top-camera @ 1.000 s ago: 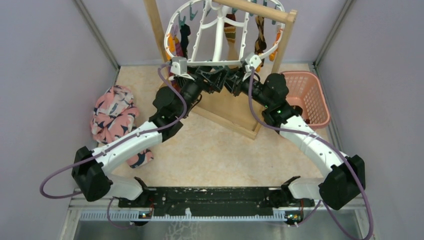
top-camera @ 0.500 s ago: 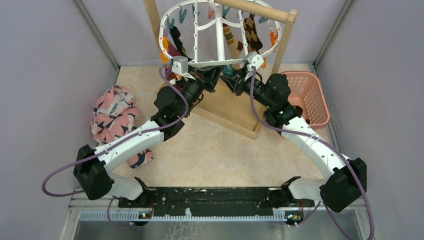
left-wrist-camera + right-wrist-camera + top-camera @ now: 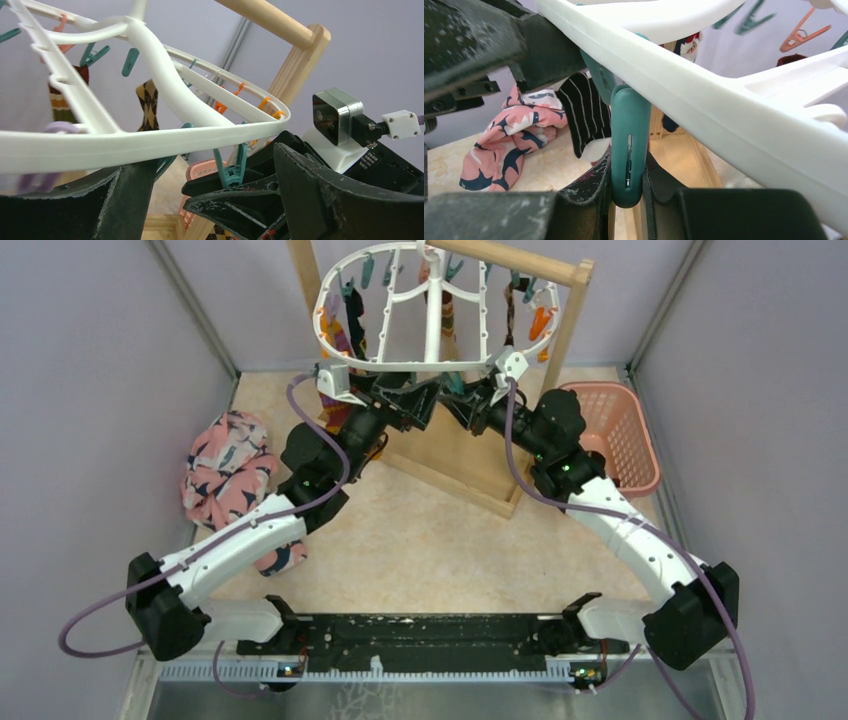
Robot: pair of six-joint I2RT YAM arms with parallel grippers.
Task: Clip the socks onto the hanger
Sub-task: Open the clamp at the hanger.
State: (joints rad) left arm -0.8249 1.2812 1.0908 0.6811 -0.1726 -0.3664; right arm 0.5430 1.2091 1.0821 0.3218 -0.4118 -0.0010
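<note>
The white hanger point(image 3: 432, 362) hangs from the wooden rack, with several socks clipped on it, among them a black one point(image 3: 354, 316). My right gripper point(image 3: 457, 403) is under its near rim, shut on a teal clip point(image 3: 630, 145) that hangs from the rim point(image 3: 704, 105). My left gripper point(image 3: 405, 400) is open just left of it, its fingers point(image 3: 65, 205) wide apart under the rim point(image 3: 150, 140), facing the clip point(image 3: 232, 170). An argyle sock point(image 3: 148, 105) and a striped one point(image 3: 60, 100) hang behind. A black striped sock point(image 3: 586, 115) hangs further off.
The tall wooden rack point(image 3: 572, 320) stands on its base point(image 3: 470, 460) right behind both grippers. A pink lattice basket point(image 3: 612, 430) is on the right. A pink bird-print cloth point(image 3: 228, 470) lies on the left. Grey walls close in on both sides.
The hanger has swung and turned, and now lies flatter. My left arm has shifted left and back a little. My right gripper has stayed at the near rim.
</note>
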